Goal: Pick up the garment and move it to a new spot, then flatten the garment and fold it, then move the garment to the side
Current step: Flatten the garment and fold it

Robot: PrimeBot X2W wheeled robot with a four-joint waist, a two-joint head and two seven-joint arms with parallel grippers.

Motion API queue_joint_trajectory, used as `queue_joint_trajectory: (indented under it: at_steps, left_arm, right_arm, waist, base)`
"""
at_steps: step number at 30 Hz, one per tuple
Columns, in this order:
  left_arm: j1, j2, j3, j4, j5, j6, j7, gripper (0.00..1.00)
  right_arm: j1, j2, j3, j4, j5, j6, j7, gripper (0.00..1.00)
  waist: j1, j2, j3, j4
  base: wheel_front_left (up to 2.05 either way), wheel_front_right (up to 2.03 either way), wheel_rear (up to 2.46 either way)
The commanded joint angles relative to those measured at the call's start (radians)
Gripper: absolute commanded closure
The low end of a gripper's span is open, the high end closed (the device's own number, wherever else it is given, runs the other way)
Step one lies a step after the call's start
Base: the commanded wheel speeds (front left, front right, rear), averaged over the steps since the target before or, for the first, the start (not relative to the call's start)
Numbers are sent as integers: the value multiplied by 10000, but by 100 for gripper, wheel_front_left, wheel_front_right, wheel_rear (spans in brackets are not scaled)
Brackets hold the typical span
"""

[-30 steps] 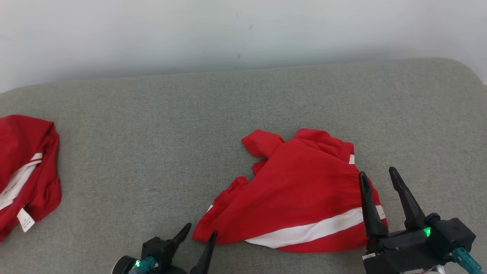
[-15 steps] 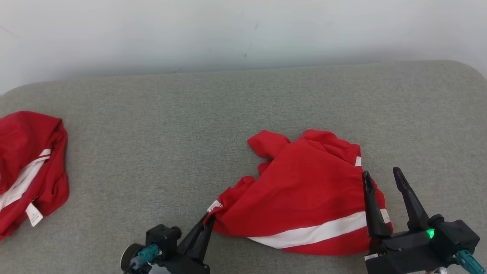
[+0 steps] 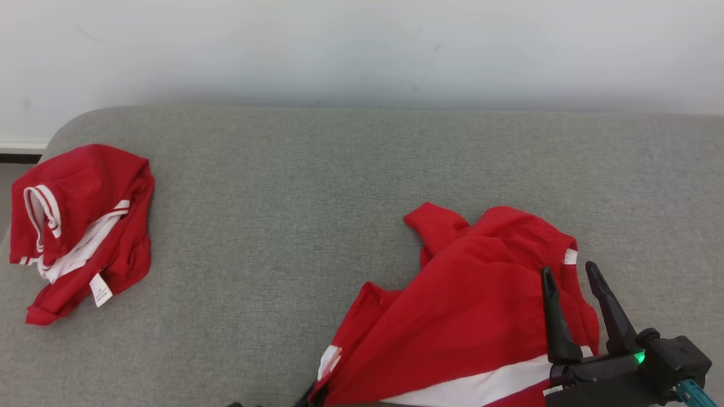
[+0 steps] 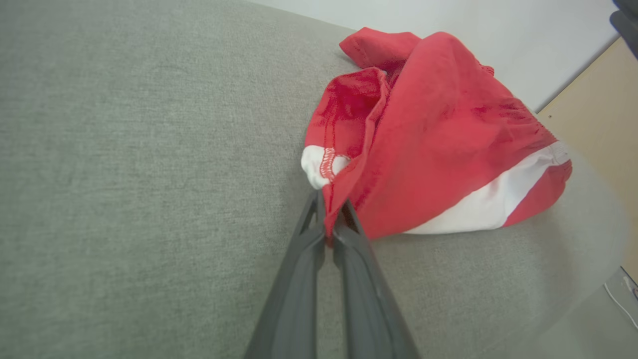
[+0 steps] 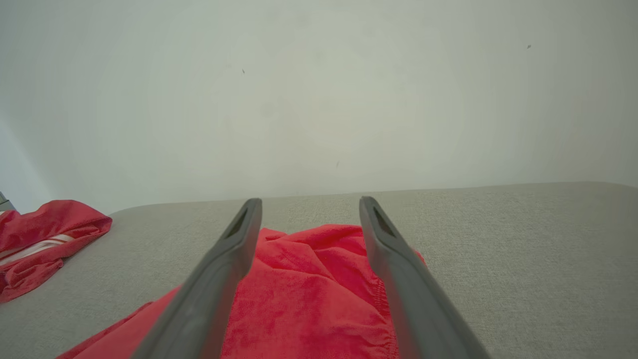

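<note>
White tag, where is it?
In the head view, the tag sticks out from the lower edge of the crumpled red garment at the couch's left end.

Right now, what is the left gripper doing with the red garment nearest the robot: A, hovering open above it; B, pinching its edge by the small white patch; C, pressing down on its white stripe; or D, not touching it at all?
B: the left wrist view shows the left gripper shut on the hem of the red garment, right beside the white patch.
</note>
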Motion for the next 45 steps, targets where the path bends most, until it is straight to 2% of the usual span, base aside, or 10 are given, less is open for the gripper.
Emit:
queue_joint_trajectory:
  at_steps: [1, 4, 5, 7, 19, 32, 33, 34, 35, 45]
  left_arm:
    - [253, 8, -74, -91, -133, 22, 160, 100]
    - [346, 17, -167, -151, -166, 65, 322, 100]
    - [328, 21, -156, -159, -147, 88, 300, 84]
    - [196, 80, -128, -227, 50, 211, 161, 0]
    - [-435, 334, 30, -303, 356, 377, -145, 0]
    - [-962, 345, -477, 1104, 250, 194, 45, 0]
    - [-993, 311, -472, 1134, 195, 176, -15, 52]
    - [-1003, 283, -482, 1179, 157, 165, -35, 84]
    - [-1003, 297, -531, 1230, 200, 146, -66, 100]
    - [-1208, 140, -838, 1002, -1, 68, -253, 100]
  right_arm:
    - [-12, 39, 2, 28, 28, -23, -46, 0]
    - [-68, 1, 36, 87, 67, -23, -46, 0]
    - [-87, -4, 42, 95, 72, -23, -47, 0]
    - [-118, -25, 63, 116, 91, -23, -47, 0]
    - [-132, -120, 146, 228, 164, -23, -47, 0]
    - [-165, -97, 167, 239, 206, -23, -47, 0]
    - [-163, -95, 147, 224, 200, -23, -47, 0]
    - [-158, -94, 126, 211, 193, -23, -47, 0]
    - [-151, -94, 104, 202, 189, -23, -47, 0]
    - [-102, -53, 72, 181, 134, -23, -48, 0]
  waist:
    - [0, 0, 61, 163]
    - [0, 0, 95, 206]
    - [0, 0, 103, 209]
    - [0, 0, 112, 193]
    - [0, 0, 22, -222]
    - [0, 0, 146, -662]
    - [0, 0, 155, -665]
    - [0, 0, 164, -658]
    - [0, 0, 166, -649]
    - [0, 0, 151, -493]
  base:
    - [0, 0, 0]
    - [0, 0, 0]
    - [0, 0, 0]
    - [0, 0, 0]
    - [0, 0, 0]
    - [0, 0, 0]
    - [0, 0, 0]
    - [0, 0, 0]
    - [0, 0, 0]
    - [0, 0, 0]
